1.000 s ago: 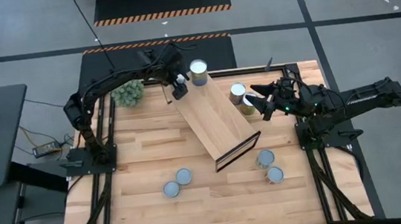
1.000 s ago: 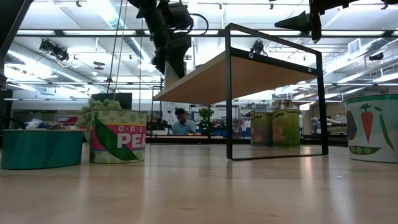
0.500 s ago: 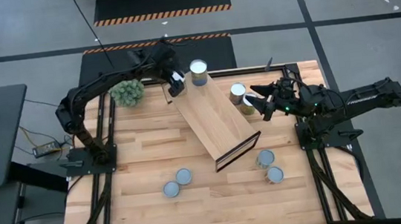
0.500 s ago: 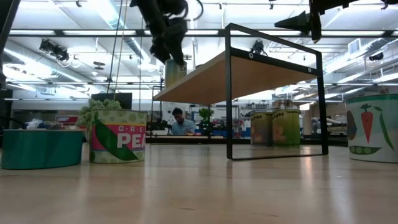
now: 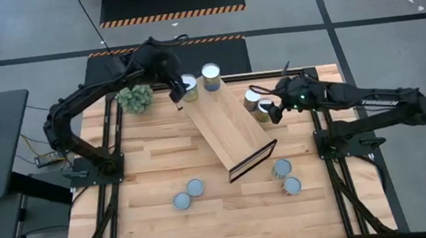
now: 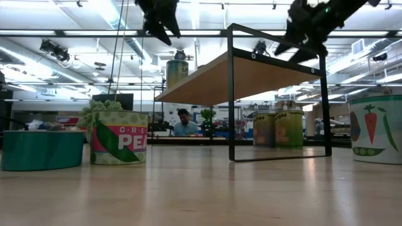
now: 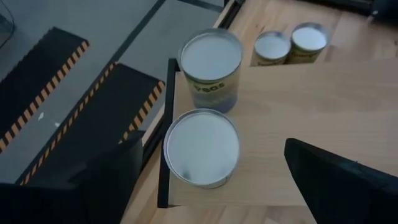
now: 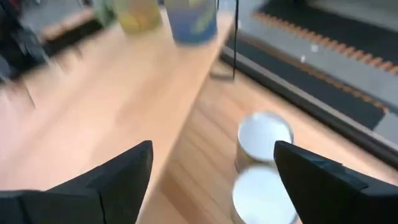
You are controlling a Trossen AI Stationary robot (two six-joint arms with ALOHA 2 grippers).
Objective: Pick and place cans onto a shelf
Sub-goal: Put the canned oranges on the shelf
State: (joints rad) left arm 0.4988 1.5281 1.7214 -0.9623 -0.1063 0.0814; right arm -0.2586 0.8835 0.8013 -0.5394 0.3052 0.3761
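Observation:
The light-wood shelf (image 5: 229, 125) lies slantwise across the table's middle, its dark frame at the near right end. Two cans (image 7: 202, 146) (image 7: 210, 65) stand upright on its far end. My left gripper (image 5: 174, 93) is open and empty, above and just left of them. My right gripper (image 5: 269, 107) is open and empty over two more cans (image 8: 264, 137) (image 8: 261, 193) that stand on the table by the shelf's right side. Two can pairs stand near the front, one at the left (image 5: 189, 193) and one at the right (image 5: 286, 176).
A green spiky plant ball (image 5: 136, 98) sits at the far left, close to my left arm. In the low view a pea-labelled can (image 6: 119, 144) and a teal can (image 6: 41, 150) stand left, and a vegetable-printed can (image 6: 377, 129) right. A person sits in the room behind.
My left gripper has risen and drawn back toward the table's left, off the shelf's far end, leaving a second can standing there beside the first. My right gripper has tipped downward and moved toward the two cans beside the shelf.

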